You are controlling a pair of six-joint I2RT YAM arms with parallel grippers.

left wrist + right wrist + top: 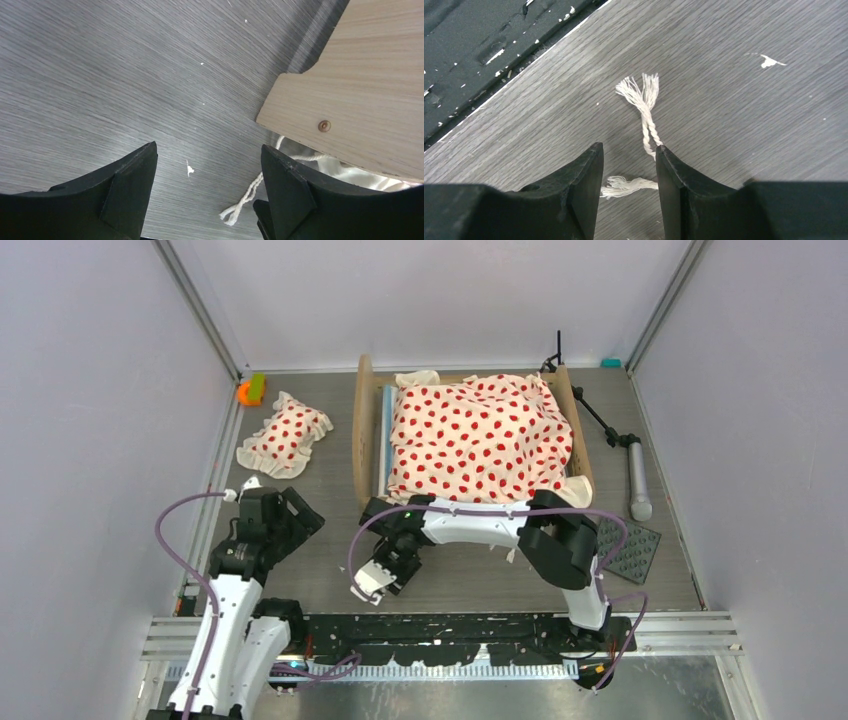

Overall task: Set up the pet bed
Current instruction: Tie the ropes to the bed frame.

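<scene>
The pet bed (363, 425) stands mid-counter toward the far wall, its light-wood end boards upright at left and right. The cream red-dotted bedding (480, 435) lies rumpled over its top, and a strip of the blue-striped mattress (384, 445) shows along the left end. A matching ruffled pillow (285, 437) lies flat on the counter (330, 540) to the left of the frame, apart from it, with an orange and green toy (250, 390) beyond it by the far wall. The left fingers (142, 162) hang over bare counter on the near side of the pillow, spread wide with nothing between them. Their camera shows the foot of an end board (360, 75) just ahead, cream cloth under it and a frayed white cord (245, 200) trailing out. The right fingers (591, 160), on an arm stretched leftward along the bed's near side, are low over the counter close to the black base rail (484, 40). They stand roughly half open, and a twisted tasselled string (647, 115) lies loose in the gap, brushing one finger but not pinched. A black tripod stand (625, 455) and a dark studded mat (632, 550) lie right of the bed.
</scene>
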